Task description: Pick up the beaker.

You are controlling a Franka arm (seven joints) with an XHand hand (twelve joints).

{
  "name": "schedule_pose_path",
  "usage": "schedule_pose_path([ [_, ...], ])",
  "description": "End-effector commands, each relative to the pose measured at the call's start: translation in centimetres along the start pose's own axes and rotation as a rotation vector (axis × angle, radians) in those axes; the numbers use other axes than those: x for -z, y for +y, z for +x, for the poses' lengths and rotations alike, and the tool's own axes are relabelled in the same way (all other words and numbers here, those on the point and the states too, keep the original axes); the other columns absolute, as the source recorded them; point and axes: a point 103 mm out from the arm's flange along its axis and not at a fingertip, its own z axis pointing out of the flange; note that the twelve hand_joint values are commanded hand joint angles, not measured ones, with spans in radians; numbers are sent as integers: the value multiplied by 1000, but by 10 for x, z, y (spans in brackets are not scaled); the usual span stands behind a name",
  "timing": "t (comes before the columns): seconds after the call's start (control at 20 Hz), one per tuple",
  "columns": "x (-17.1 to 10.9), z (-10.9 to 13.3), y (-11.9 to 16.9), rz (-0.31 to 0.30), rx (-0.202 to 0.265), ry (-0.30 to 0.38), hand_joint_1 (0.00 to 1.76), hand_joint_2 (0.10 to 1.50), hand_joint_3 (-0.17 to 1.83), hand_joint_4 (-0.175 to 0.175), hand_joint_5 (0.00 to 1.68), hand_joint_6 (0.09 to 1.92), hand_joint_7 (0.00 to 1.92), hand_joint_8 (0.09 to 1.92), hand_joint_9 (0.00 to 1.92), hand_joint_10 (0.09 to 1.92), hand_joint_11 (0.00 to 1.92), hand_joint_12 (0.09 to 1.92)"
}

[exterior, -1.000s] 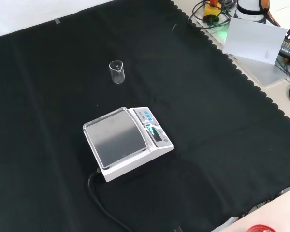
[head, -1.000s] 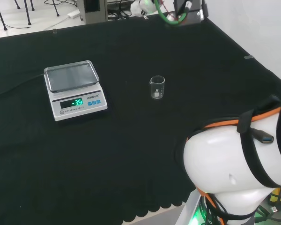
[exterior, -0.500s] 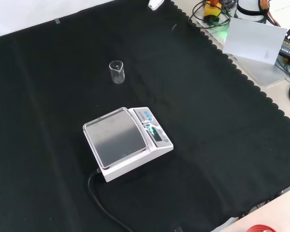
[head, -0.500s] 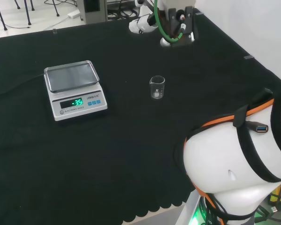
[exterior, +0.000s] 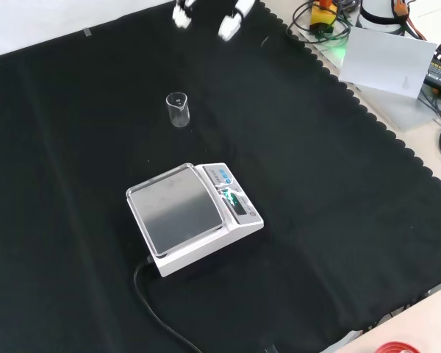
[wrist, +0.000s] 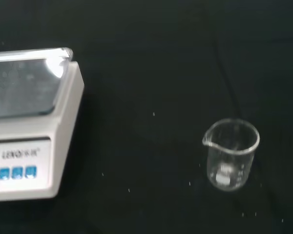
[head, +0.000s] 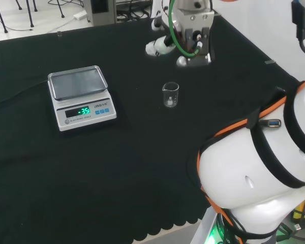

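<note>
Hand above the table, beaker untouched

The beaker [head: 170, 94] stands upright on the table [head: 142, 152], right of the scale [head: 81, 97] in the head view. The hand [head: 185, 30] hovers beyond it; its fingers [exterior: 230, 26] seem spread, holding nothing.

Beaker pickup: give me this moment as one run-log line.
phase: approach | robot hand: above cloth, apart from beaker | beaker: upright on cloth, untouched | scale: beside beaker

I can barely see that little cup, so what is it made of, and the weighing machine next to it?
The beaker looks like clear glass, possibly plastic: the black cloth shows through its walls. The scale has a matte white body, likely plastic, and a grey pan with a dull sheen, probably metal.
</note>
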Motion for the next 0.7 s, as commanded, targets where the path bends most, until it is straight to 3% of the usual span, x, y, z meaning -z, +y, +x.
schedule_pose_path([
  [0.05,-64,-9,31,93,-3,-7,752,1001,-175,-35,485,303,386,596,524,684,160,1411],
  [0.55,-95,-10,46,146,18,5,759,1003,-175,-38,478,314,388,594,497,674,173,1407],
  [0.7,-97,-13,45,154,13,21,756,1001,-175,-34,463,340,322,593,176,703,47,1431],
])
